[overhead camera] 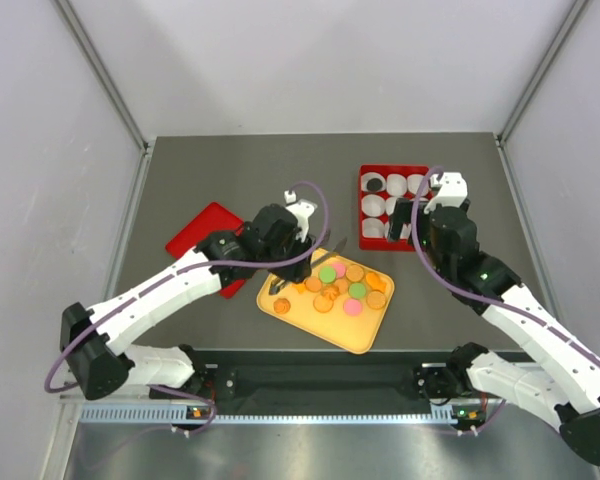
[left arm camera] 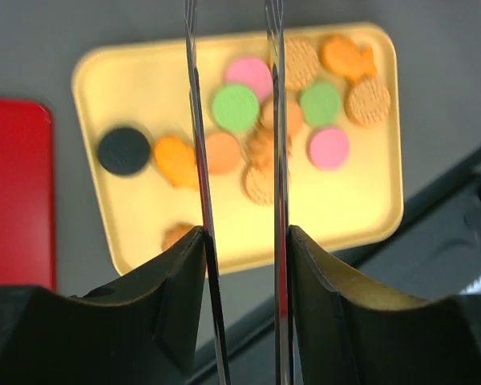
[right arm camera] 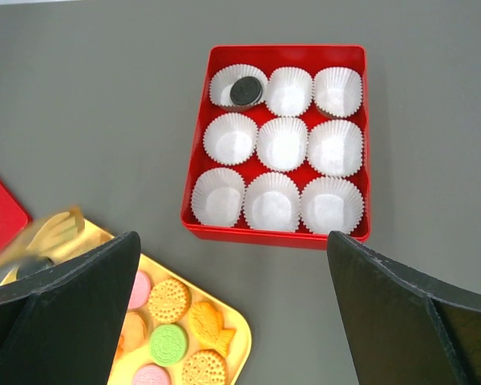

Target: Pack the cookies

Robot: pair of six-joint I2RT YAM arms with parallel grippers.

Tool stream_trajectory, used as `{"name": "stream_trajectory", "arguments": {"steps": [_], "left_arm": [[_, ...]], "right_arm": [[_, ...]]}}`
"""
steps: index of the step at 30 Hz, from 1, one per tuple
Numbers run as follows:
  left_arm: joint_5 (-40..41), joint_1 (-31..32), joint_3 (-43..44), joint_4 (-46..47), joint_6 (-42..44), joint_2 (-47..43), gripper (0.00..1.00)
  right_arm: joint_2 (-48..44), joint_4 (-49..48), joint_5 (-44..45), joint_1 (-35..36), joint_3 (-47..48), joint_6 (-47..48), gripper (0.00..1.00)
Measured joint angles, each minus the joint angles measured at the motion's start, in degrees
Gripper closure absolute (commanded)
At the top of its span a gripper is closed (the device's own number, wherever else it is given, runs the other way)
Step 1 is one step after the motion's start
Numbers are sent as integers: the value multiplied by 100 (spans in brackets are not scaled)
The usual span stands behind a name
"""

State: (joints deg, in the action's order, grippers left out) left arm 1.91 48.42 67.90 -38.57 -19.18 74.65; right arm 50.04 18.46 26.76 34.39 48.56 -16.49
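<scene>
My left pincer point(left arm camera: 242, 241) is clenched on thin metal tongs point(left arm camera: 199, 160). Their two blades stand apart above the tray point(left arm camera: 345, 208), and the tips run out of view, so I cannot tell whether anything sits between them. My right pincer point(right arm camera: 232, 261) is released, jaws wide, holding nothing. It hangs by the box point(right arm camera: 284, 50), which stands beyond the tray's right end.

The cookies point(left arm camera: 235, 107) lie loose on the tray, some overlapping in the middle. One black cookie point(right arm camera: 245, 91) already sits in a corner cup of the box; the other eight cups point(right arm camera: 282, 144) hold nothing.

I judge the cookies light, stiff and crumbly, and flat enough to slip from smooth blades. I would pinch one gently across its rim, picking one at the pile's edge rather than an overlapped one. The cups look flimsy and may shift under a drop.

Some cookies bear a pressed pattern, but I can read no brand or writing anywhere.
</scene>
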Motion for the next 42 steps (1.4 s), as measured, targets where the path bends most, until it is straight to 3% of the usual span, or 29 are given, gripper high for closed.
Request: {"name": "stream_trajectory", "arguments": {"steps": [7, 19, 42], "left_arm": [[-380, 417, -511, -393, -131, -546, 51], [-442, 848, -654, -756, -254, -575, 50], [184, 1217, -654, -852, -332, -254, 46]], "right_arm": [[83, 0, -13, 0, 0, 4, 0], [103, 0, -44, 0, -2, 44, 0], [105, 0, -170, 0, -2, 50, 0]]}}
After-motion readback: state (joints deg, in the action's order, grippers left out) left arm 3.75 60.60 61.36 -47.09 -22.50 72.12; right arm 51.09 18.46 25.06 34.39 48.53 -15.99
